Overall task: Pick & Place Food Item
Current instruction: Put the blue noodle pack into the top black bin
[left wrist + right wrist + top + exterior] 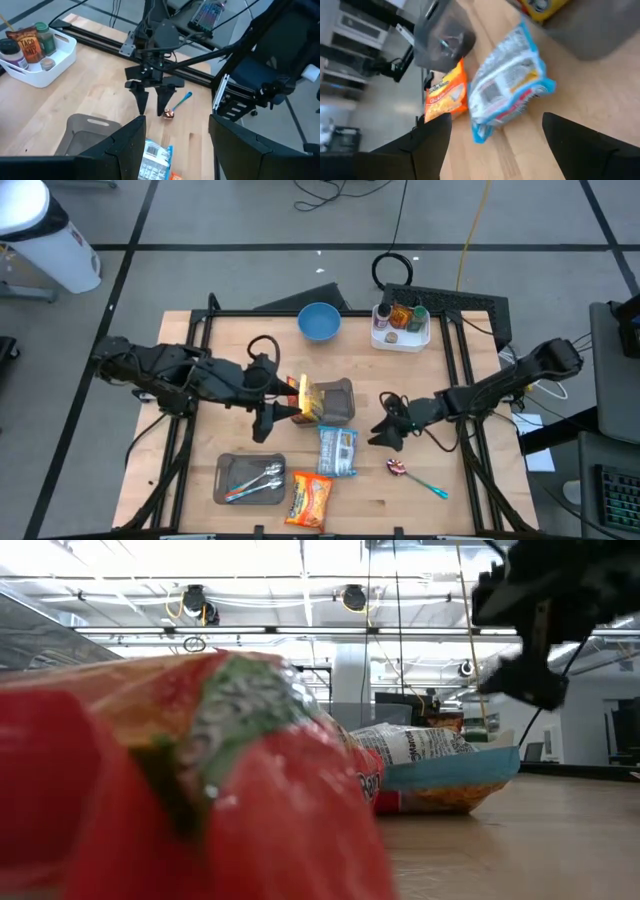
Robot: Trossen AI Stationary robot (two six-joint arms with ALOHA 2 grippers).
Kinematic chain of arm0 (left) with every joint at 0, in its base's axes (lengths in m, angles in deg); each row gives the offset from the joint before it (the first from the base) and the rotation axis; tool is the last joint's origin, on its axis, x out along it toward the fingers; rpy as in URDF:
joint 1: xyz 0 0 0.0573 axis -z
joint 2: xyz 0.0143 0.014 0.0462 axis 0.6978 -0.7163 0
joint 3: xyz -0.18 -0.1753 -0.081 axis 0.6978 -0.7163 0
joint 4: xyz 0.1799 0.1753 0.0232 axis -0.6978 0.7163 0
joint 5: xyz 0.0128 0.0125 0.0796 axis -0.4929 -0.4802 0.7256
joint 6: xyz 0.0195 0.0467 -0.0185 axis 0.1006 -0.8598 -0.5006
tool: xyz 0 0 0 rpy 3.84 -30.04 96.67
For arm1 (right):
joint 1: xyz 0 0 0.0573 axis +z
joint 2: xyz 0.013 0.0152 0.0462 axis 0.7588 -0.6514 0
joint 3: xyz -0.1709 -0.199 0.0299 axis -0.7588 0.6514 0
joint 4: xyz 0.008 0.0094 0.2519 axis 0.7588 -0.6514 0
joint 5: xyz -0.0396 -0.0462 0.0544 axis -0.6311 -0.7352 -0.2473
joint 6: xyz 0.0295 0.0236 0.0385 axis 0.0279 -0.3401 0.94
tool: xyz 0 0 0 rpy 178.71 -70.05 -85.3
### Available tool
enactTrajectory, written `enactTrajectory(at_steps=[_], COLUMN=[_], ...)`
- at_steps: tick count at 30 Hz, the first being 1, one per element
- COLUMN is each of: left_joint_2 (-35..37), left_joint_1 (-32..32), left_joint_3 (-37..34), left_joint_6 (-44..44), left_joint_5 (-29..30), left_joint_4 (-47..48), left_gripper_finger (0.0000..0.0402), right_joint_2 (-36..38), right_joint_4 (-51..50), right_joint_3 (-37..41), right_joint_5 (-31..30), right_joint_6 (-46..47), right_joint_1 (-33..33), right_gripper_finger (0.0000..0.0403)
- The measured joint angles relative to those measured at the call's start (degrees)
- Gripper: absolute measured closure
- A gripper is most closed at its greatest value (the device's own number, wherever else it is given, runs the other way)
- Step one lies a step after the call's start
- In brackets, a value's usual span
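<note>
Lying directly on a light wooden table (200,370) framed by black rails: a blue bowl (319,322) near the far edge; beside it a white caddy (401,336) holding spice jars and a seasoning packet; a grey bin (334,400) sitting at the middle, with a yellow packet (306,400) at its open side; just nearer, a blue-and-white snack bag (337,450); beside that, toward the near edge, an orange noodle packet (309,500). Resting to the left of the orange packet, a grey tray (250,480) carrying cutlery. Lying apart on the right, a spoon with a teal handle (418,477).
</note>
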Motion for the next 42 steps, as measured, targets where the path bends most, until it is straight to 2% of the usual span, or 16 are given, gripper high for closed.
enactTrajectory(at_steps=[3,6,15,26,32,42], left_joint_2=[-0.06,0.0,-0.02,-0.02,-0.02,-0.02], left_joint_1=[-0.02,-0.04,-0.07,-0.09,-0.1,-0.09], left_joint_3=[-0.02,-0.02,-0.02,-0.02,-0.02,-0.02], left_joint_6=[0.13,0.11,-0.31,-0.57,-0.61,-0.98], left_joint_5=[0.02,0.11,0.75,1.16,1.62,2.48], left_joint_4=[-0.03,-0.32,-0.43,-0.59,-0.61,-0.46], left_gripper_finger=[0.0178,0.0178,0.0179,0.0179,0.0179,0.0179], right_joint_2=[-2.32,-4.93,-14.91,-23.1,-25.82,-29.52], right_joint_4=[7.28,10.21,22.36,30.54,31.64,31.86], right_joint_3=[3.51,5.26,5.44,5.24,3.64,0.83], right_joint_5=[-1.64,-3.09,-2.68,0.23,0.34,3.2], right_joint_6=[3.02,4.7,5.59,7.68,8.1,7.46], right_joint_1=[-0.54,-0.85,-2.68,-4.95,-5.14,-5.27], right_gripper_finger=[0.0106,0.0112,0.0116,0.0123,0.0131,0.0172])
